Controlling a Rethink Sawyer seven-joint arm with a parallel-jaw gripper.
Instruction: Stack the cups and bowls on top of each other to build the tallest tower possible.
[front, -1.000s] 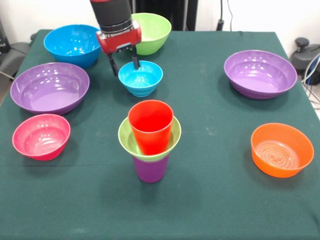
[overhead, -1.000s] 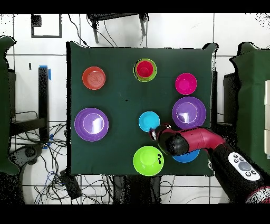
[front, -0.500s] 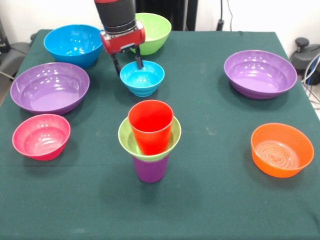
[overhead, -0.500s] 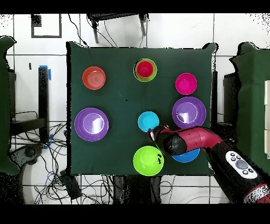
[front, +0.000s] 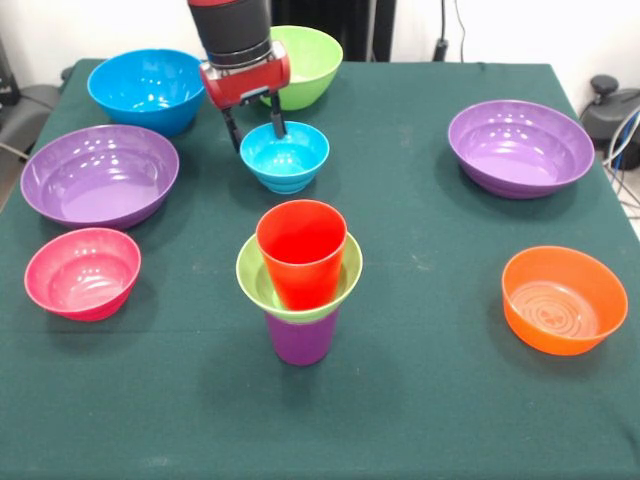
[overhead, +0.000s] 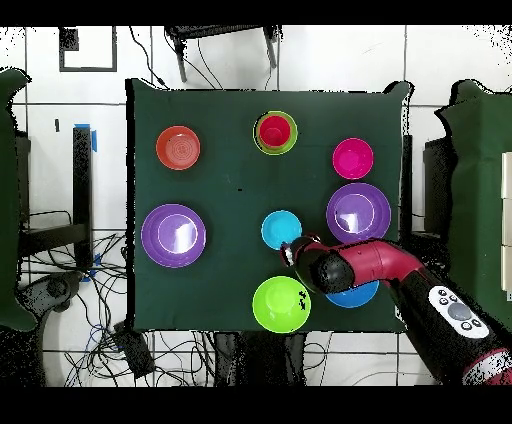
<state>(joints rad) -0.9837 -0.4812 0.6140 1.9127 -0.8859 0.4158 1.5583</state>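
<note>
Straddling the far-left rim of the small blue bowl (front: 286, 156), the gripper (front: 255, 130) has its two dark fingers parted, one seemingly just inside the wall and one outside it, as a rim pinch would need. Whether they already press on the plastic cannot be told; they look spread and not closed on anything. Seen from overhead, the arm reaches across the big blue bowl (overhead: 352, 294) to the small one (overhead: 282, 230).

The tower (front: 300, 285) stands nearer the front, well apart from the gripper: the purple cup (front: 301, 338) on the green surface (front: 420, 380), the small lime green bowl (front: 256, 278) seated on its mouth, and the red cup (front: 301, 253) nested mouth-up in that bowl. That open mouth seems the likely seat for a small bowl, so my judgement is that the blue one is being picked as the next storey.

The rest sits around the edges, leaving the middle free: a purple bowl (front: 100, 175) and the pink bowl (front: 83, 271) at left, the large lime green bowl (front: 305, 65) at the far side, a second purple bowl (front: 520, 147) and the orange bowl (front: 563, 299) at right.
</note>
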